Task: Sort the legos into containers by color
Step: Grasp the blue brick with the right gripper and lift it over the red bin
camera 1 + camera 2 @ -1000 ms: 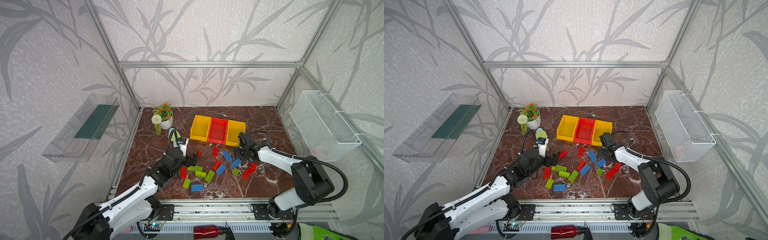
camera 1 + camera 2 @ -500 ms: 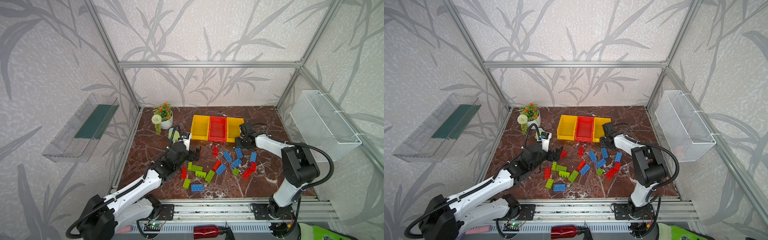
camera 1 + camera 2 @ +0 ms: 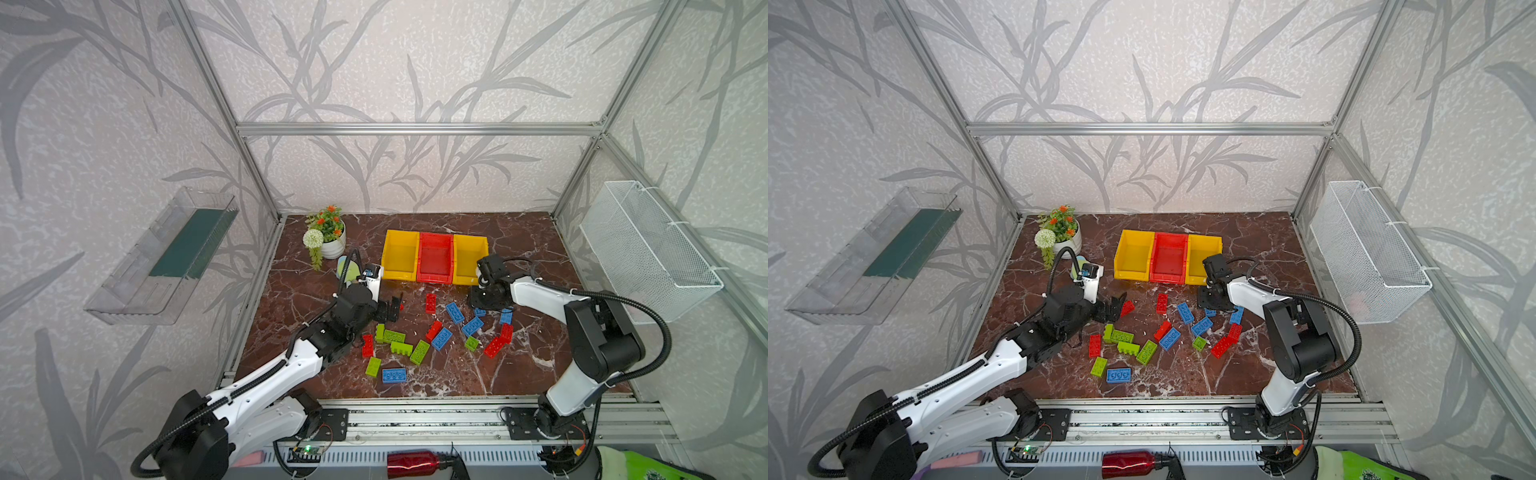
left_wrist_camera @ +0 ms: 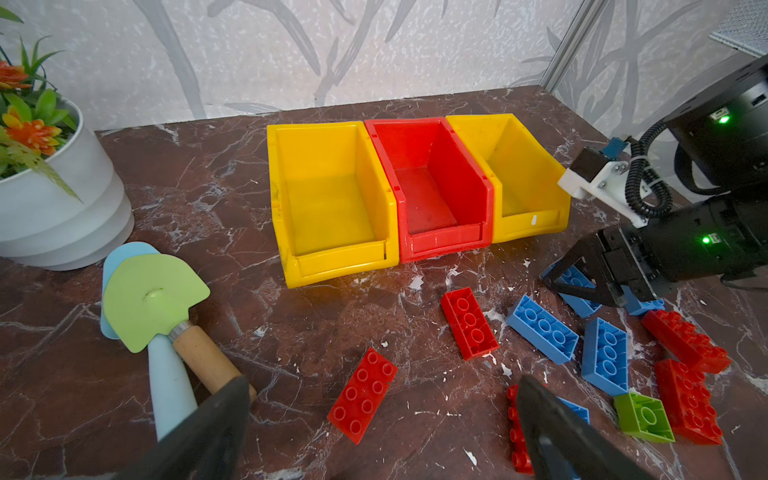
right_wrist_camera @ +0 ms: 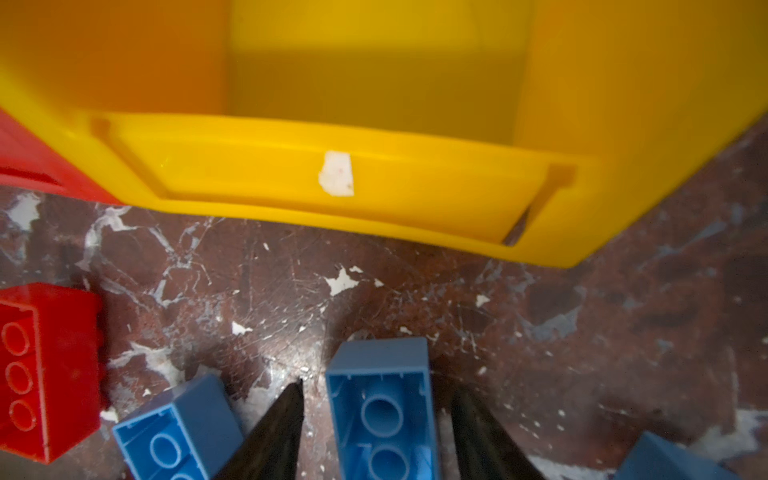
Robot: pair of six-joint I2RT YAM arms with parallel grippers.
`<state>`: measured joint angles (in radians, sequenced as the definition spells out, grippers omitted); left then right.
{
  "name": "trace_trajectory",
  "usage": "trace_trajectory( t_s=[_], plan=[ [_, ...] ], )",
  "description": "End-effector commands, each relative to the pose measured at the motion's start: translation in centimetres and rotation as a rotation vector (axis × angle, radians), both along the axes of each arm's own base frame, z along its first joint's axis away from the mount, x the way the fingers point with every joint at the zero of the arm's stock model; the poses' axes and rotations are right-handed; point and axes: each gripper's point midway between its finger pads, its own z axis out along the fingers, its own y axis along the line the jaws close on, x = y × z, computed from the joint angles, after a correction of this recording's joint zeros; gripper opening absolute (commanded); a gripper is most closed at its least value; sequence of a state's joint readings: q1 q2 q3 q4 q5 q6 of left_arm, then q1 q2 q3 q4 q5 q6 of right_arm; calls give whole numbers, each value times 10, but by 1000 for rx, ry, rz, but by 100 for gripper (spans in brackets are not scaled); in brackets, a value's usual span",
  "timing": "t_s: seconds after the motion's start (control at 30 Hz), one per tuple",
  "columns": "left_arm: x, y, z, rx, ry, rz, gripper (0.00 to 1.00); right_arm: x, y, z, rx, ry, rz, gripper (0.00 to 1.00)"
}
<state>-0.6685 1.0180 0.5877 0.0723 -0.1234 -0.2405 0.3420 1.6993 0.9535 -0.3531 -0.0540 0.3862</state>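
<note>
R tool (image 5: 377,388): jaws partly open astride upside-down blue lego (image 5: 382,415), no squeeze yet | L tool (image 4: 380,384): wide open, empty | pos: lego on table (image 5: 249,291), just before yellow container (image 5: 332,174) | risk: closing tool catches neighbour blue lego (image 5: 178,432), grip goes skew, lego slips

Bins (image 4: 328,266): glossy moulded plastic, scuffed.
Bricks (image 4: 361,395): hard shiny plastic, smooth.
Tabletop (image 4: 208,208): marble-look, smooth, chipped white in spots.
Trowel (image 4: 153,299): glossy painted blade, metal collar, plain wood handle.
Pot (image 4: 58,216): smooth white, matt.
Basket (image 3: 648,245): white wire mesh.
Tray (image 3: 137,282): clear plastic.
Frame (image 3: 415,129): matt grey metal bars.
Walls (image 3: 415,62): rough textured paper.
</note>
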Motion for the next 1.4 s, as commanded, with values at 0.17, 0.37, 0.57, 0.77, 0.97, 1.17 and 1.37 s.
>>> trace_trajectory(
  t_s=[0.17,0.37,0.57,0.77,0.97,1.17,1.37],
  plan=[
    [-9,5,-3,-13,9,2,99,-15,-7,-17,-68,89,-21,41],
    [-10,6,-4,-12,10,3,99,-14,-10,-3,-88,75,-28,29],
    [-11,8,-2,-11,4,7,99,-2,-7,47,-65,-26,-27,25],
    [-10,8,-2,-12,-1,10,99,19,13,85,23,-96,0,25],
    [-10,10,-3,-6,-6,17,99,58,50,115,104,-170,51,25],
    [-8,8,-5,-4,-2,14,99,99,95,116,97,-178,113,25],
    [-5,6,-9,23,5,11,99,130,113,99,82,-159,115,26]
  ],
)
